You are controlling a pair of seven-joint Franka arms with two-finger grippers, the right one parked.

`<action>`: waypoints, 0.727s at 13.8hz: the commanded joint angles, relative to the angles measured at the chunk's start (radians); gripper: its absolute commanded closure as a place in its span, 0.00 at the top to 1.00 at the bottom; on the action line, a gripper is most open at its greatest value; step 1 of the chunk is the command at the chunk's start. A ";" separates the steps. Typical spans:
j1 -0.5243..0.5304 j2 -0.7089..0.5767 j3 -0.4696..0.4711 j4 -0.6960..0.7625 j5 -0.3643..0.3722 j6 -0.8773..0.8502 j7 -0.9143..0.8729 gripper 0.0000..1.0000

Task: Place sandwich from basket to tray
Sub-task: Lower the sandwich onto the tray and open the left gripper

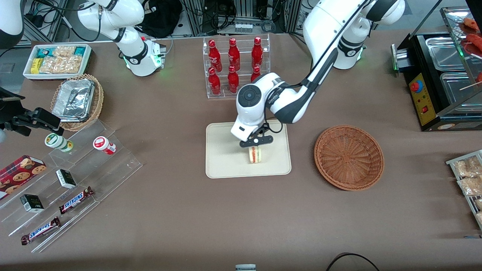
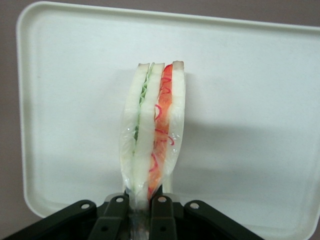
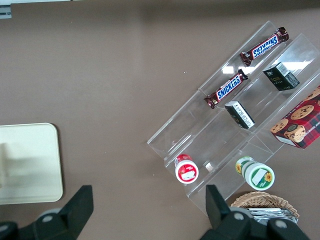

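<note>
The sandwich (image 1: 255, 154) is a plastic-wrapped wedge of white bread with red-orange and green filling (image 2: 155, 130). It stands on edge over the middle of the cream tray (image 1: 226, 165), either touching it or just above it. My left gripper (image 1: 255, 145) is directly above the sandwich and shut on its top end. In the left wrist view both black fingers (image 2: 116, 210) pinch the wrapped tip, with the gripper (image 2: 138, 202) centred over the tray (image 2: 260, 100). The reddish-brown woven basket (image 1: 349, 156) sits beside the tray toward the working arm's end, with nothing in it.
A clear rack of red bottles (image 1: 235, 66) stands farther from the front camera than the tray. Toward the parked arm's end are a stepped acrylic shelf with snacks (image 1: 67, 180), a tan basket with foil trays (image 1: 77, 101) and a white bin (image 1: 56, 60). A black food warmer (image 1: 444, 75) is at the working arm's end.
</note>
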 commanded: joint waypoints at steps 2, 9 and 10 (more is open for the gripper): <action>-0.043 0.031 0.012 0.022 0.015 0.020 0.020 0.08; -0.031 0.026 0.015 0.027 0.001 0.063 0.002 1.00; -0.031 -0.005 0.018 0.020 0.000 0.058 0.000 1.00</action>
